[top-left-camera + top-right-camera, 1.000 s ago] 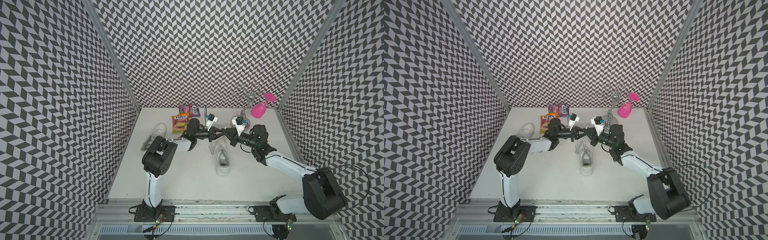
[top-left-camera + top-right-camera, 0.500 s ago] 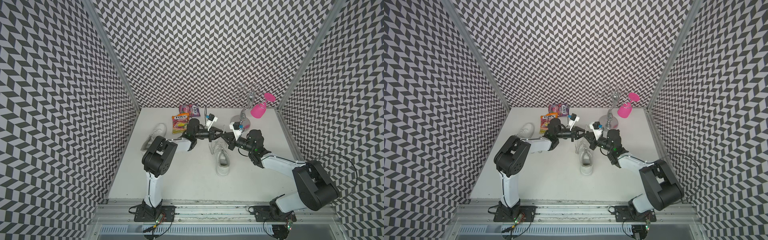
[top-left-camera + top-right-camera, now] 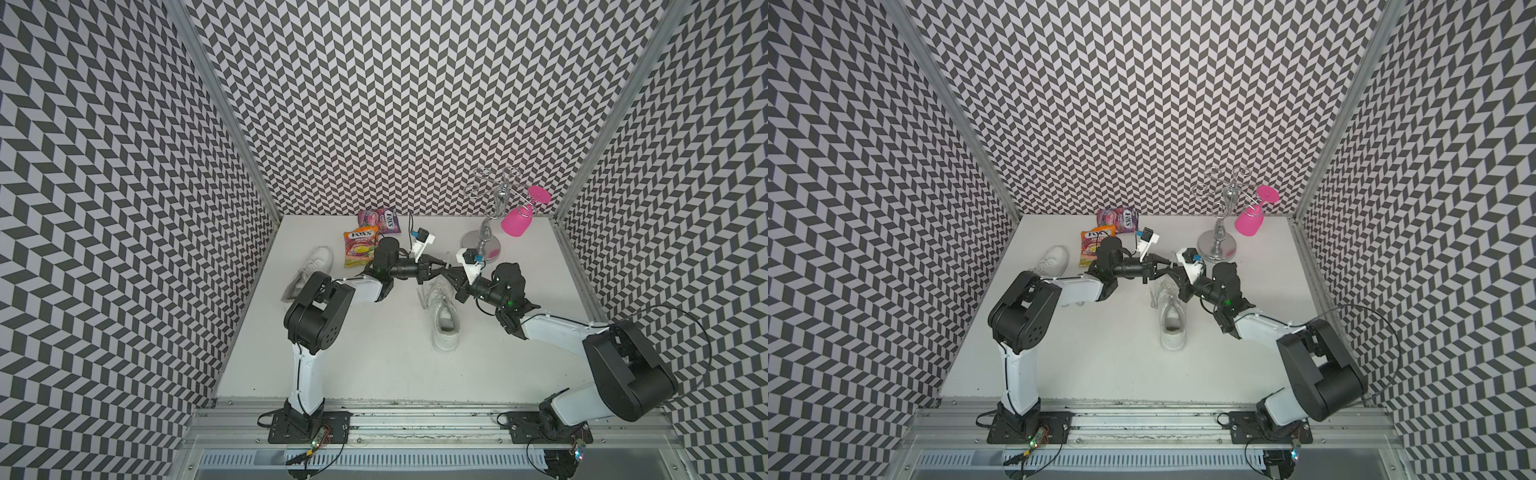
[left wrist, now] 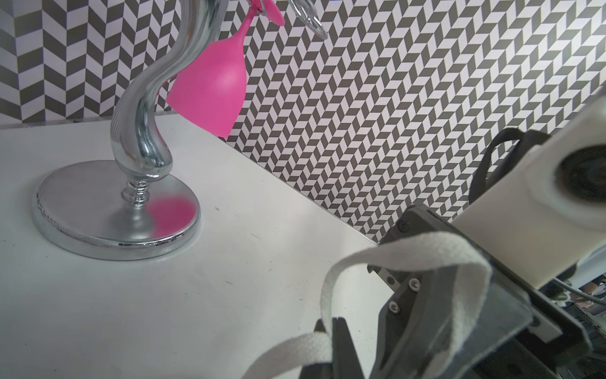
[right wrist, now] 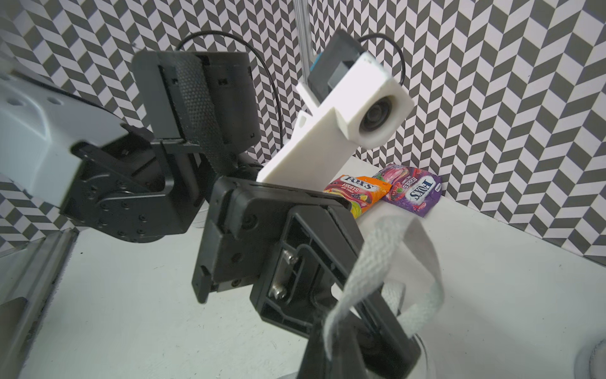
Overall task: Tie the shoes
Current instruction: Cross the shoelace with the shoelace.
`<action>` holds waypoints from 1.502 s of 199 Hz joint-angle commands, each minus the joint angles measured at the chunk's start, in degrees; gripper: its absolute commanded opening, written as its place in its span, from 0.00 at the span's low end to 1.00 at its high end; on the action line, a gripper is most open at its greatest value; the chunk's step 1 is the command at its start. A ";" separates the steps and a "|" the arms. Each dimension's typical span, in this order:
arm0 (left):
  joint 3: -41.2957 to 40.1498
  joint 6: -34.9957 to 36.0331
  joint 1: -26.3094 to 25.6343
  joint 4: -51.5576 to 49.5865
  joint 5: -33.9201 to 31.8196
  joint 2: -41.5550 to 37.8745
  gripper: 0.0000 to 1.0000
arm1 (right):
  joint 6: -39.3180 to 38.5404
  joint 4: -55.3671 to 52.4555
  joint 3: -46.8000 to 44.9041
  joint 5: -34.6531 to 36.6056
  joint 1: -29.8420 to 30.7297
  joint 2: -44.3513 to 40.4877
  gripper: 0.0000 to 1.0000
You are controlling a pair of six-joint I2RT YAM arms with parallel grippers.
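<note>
White sneaker point(image 3: 444, 316) mid-desk point(image 3: 374, 353), toe toward back wall, second sneaker point(image 3: 313, 266) at left edge, left pincer point(image 3: 441, 272) and right pincer point(image 3: 451, 275) tip to tip above it, each clamped on a lace loop point(image 4: 410, 259).

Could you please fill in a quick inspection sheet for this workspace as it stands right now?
Surface: white table, a few small marks.
Job's things: centre shoe under both claws; second shoe near the left wall.
Clutter: two candy bags, silver stand holding a pink glass.
Grippers: left claw and right claw shut on lace loops.
Cables: black cable by right arm.
Surroundings: chevron walls.
</note>
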 commanded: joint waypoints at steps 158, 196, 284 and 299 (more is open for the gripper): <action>-6.21 3.32 0.37 1.29 -3.02 -5.89 0.00 | 6.80 -21.16 -2.54 3.80 -1.54 -12.57 0.77; -9.60 3.27 1.06 2.00 -4.56 -7.91 0.00 | 30.15 -24.29 -3.58 2.45 -7.31 -19.32 0.79; -16.51 4.20 1.85 2.53 -6.28 -10.83 0.00 | 77.76 -26.58 -1.85 -0.26 -8.74 -9.92 0.75; -17.14 3.81 1.77 3.26 -6.20 -10.81 0.00 | 78.30 -29.41 -0.83 0.52 -8.81 -7.23 0.68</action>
